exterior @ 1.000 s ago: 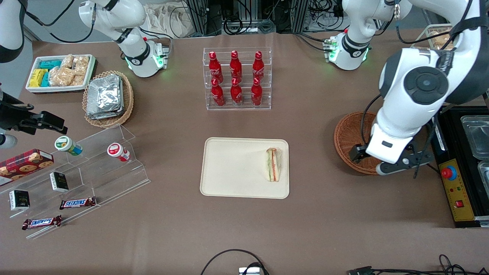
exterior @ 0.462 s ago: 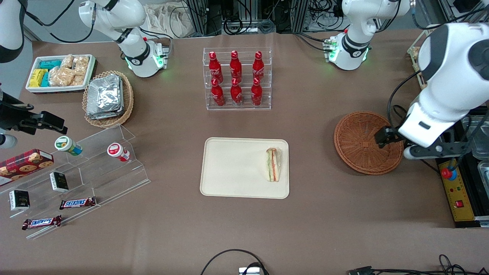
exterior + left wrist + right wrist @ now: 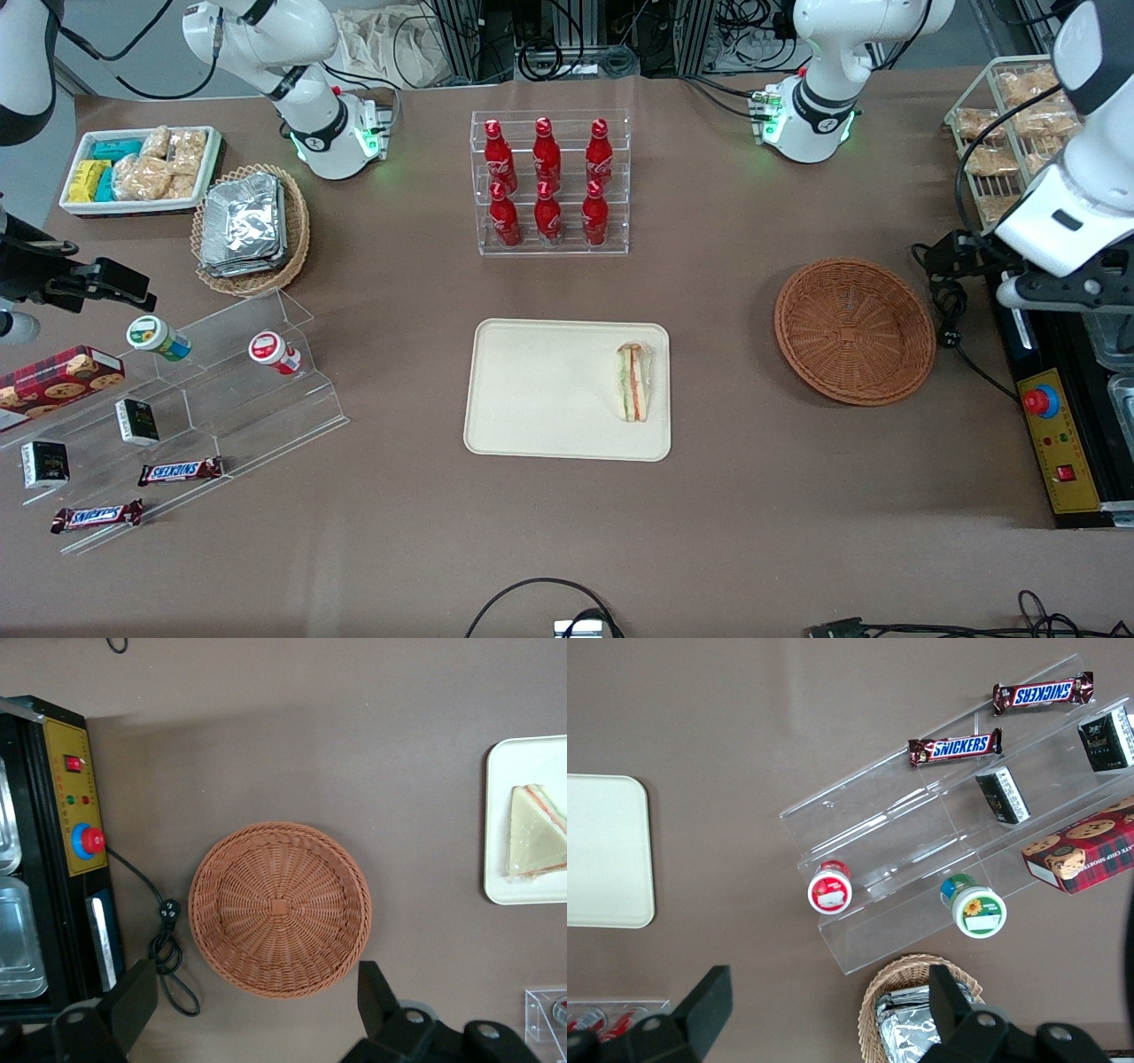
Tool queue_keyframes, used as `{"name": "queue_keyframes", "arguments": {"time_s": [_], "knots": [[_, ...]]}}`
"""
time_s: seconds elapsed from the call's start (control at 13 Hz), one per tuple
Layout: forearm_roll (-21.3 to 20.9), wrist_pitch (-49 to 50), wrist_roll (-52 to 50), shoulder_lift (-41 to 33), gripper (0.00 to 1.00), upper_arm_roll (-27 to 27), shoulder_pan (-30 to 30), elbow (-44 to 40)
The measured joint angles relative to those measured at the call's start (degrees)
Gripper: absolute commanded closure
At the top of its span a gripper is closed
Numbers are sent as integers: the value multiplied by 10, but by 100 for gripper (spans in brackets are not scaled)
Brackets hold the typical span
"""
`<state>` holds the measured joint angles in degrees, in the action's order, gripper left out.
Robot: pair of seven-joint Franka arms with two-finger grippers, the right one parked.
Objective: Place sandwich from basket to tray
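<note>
Sandwich: lying on the tray, by its edge nearest the basket. Basket: empty. Gripper: released, jaws spread wide, holding nothing, high above the basket. Transfer appears complete; nothing evidently left

Snickers bars top the clear stepped rack.

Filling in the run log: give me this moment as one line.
sandwich: on tray | basket: empty | gripper: open, empty, above basket | task: appears done
</note>
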<state>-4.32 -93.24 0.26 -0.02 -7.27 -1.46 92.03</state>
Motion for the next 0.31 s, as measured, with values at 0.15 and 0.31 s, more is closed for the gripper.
{"name": "queue_keyframes", "arguments": {"time_s": [0.15,0.31], "knots": [[0,13,3,-18,0,-1,-3,1],[0,17,3,-30,0,-3,-3,2]]}}
